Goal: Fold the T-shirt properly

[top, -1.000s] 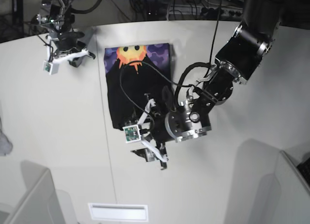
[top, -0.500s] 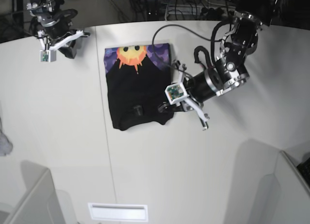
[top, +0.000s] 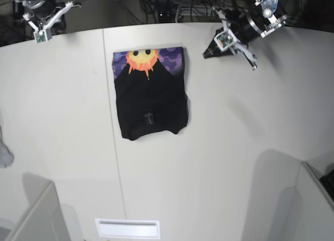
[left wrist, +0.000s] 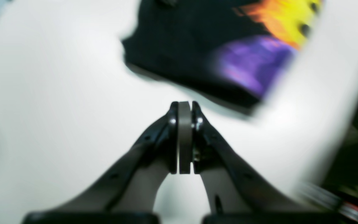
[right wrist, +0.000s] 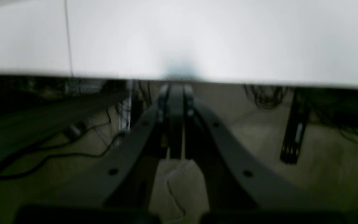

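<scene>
The left gripper (top: pixel 207 52) has let go, clenched empty and withdrawn far right; the T-shirt (top: pixel 151 95) lies folded, apparently finished

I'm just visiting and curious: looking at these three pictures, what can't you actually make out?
- T-shirt: how many layers are folded under it; the base view shows only the top.
- T-shirt print in the left wrist view: smeared by motion blur and cut by the top edge.
- Right gripper: soft and dim in the right wrist view.
- Grey cloth: cut by the base view's left edge.
- Left gripper: fingertips too small in the base view.
</scene>
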`<state>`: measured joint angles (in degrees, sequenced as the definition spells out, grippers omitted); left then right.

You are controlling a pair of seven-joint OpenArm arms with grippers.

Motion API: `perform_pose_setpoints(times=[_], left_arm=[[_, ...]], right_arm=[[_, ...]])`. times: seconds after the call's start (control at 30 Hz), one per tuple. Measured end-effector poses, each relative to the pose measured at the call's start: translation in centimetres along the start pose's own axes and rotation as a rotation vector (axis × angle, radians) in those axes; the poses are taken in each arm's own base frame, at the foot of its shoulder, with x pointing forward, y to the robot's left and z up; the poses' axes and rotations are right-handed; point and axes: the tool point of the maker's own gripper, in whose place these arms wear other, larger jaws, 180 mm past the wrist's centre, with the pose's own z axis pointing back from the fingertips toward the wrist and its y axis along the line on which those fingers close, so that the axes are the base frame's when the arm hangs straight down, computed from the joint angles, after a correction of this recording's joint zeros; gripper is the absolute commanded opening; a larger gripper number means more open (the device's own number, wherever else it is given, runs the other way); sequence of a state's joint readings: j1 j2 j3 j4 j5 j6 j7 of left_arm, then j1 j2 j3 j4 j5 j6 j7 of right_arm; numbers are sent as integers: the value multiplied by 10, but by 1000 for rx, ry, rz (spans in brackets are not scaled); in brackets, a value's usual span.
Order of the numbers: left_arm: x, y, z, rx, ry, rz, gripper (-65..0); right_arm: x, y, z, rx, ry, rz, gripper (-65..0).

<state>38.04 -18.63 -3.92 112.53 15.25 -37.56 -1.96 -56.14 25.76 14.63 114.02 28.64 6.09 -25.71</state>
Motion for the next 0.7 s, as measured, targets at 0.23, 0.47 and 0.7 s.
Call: perform_pose_setpoints(times=[0.23, 0.47, 0.7], left_arm=[[-16, -62, 38, -33, 18, 198, -650], [-34, -114, 66, -105, 70, 339, -650], [-109, -168, 95, -173, 285, 485, -650]], right_arm=[[-37, 0, 19, 24, 126, 69, -650], [-79, 3, 35, 33, 295, 59, -650], [-127, 57, 45, 175, 426, 41, -650]])
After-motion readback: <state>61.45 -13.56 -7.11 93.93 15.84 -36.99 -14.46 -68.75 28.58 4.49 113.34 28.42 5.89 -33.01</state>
